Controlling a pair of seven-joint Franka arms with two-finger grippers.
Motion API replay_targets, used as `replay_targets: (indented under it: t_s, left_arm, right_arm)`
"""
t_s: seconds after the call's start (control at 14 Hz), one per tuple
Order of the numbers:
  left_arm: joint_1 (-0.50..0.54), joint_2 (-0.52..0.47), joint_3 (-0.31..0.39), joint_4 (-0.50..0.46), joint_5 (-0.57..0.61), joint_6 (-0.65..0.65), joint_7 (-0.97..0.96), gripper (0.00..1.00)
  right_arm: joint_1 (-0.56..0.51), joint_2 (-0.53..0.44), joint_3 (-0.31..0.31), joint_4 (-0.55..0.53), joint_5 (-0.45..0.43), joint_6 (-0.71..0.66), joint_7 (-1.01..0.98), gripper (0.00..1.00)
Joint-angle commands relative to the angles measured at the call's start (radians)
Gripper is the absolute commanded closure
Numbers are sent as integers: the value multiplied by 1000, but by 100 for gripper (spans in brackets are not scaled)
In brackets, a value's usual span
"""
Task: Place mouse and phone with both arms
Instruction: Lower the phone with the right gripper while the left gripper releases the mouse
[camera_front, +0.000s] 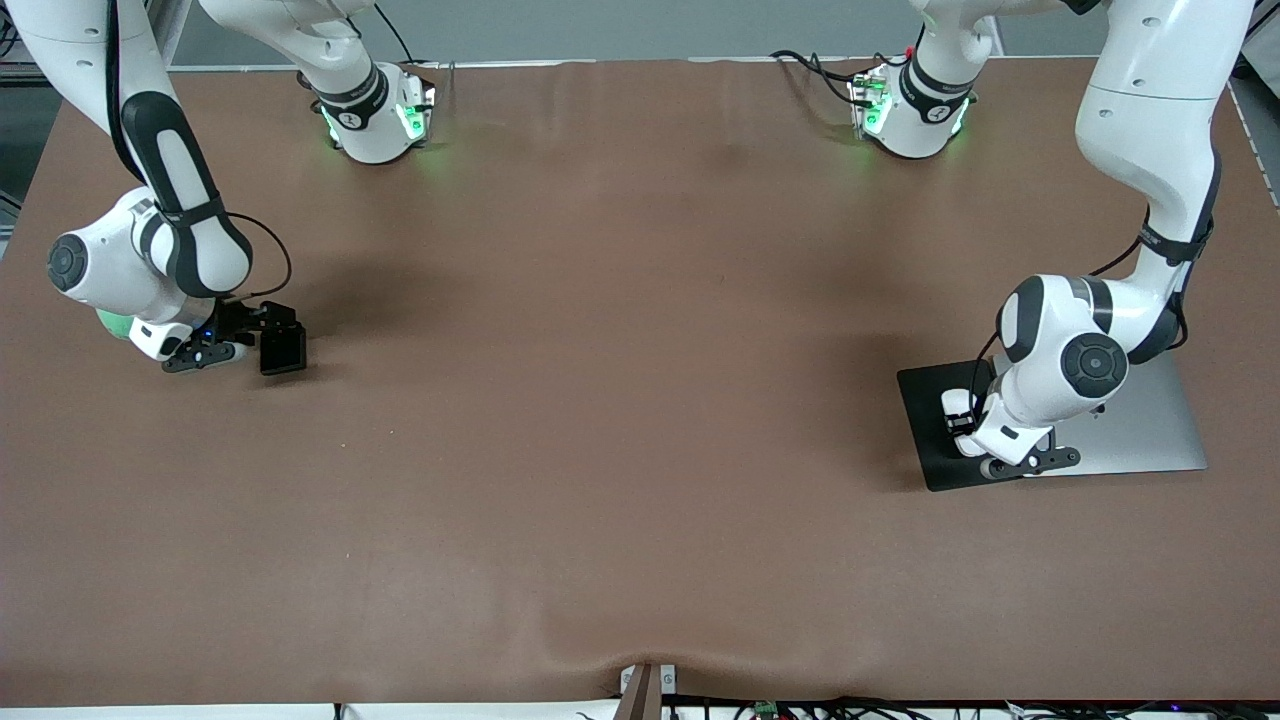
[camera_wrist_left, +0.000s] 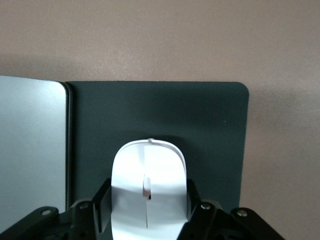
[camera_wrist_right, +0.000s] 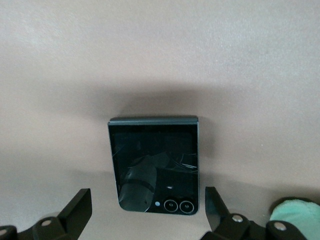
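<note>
- The left gripper (camera_wrist_left: 148, 220), black and two-fingered, sits low over the large black rectangular pad (camera_wrist_left: 200, 125) at the left arm's end of the table, its jaws closed against the flanks of the small white glossy oval mouse (camera_wrist_left: 148, 192).
- The mouse appears to be on or just above the pad (contact cannot be judged), beside a flat silver slab (camera_wrist_left: 30, 150) that looks like a closed laptop.
- The right gripper (camera_wrist_right: 147, 212) hangs with fingers spread wide at the right arm's end, straddling the small black glossy near-square phone (camera_wrist_right: 154, 167) without touching it.
- The phone lies flat on the brown tabletop (camera_front: 620, 400).
- Judgement: phone apparently placed; mouse delivered but not yet released.
</note>
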Motion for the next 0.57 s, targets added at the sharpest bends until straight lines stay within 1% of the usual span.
replay_targets:
  t_s: [0.0, 0.14, 0.21, 0.29, 0.36, 0.5]
  left_arm:
    - [9, -4, -6, -21, 20, 38, 7, 96]
    - [11, 2, -6, -40, 20, 71, 7, 95]
    - [11, 2, -6, -40, 22, 71, 7, 91]
    - [11, -2, -6, -40, 20, 70, 11, 66]
    - [11, -7, -6, -40, 20, 65, 20, 33]
    - [12, -7, -8, -40, 20, 64, 35, 0]
  right_arm:
    - [12, -32, -4, 48, 26, -74, -9, 0]
    - [16, -33, -1, 123, 17, -116, 3, 0]
    - [20, -33, -1, 161, 10, -134, 13, 0]
    - [23, -33, 5, 200, 4, -156, 19, 0]
    - [22, -33, 17, 241, -20, -173, 35, 0]
    - [23, -32, 39, 344, -106, -234, 141, 0]
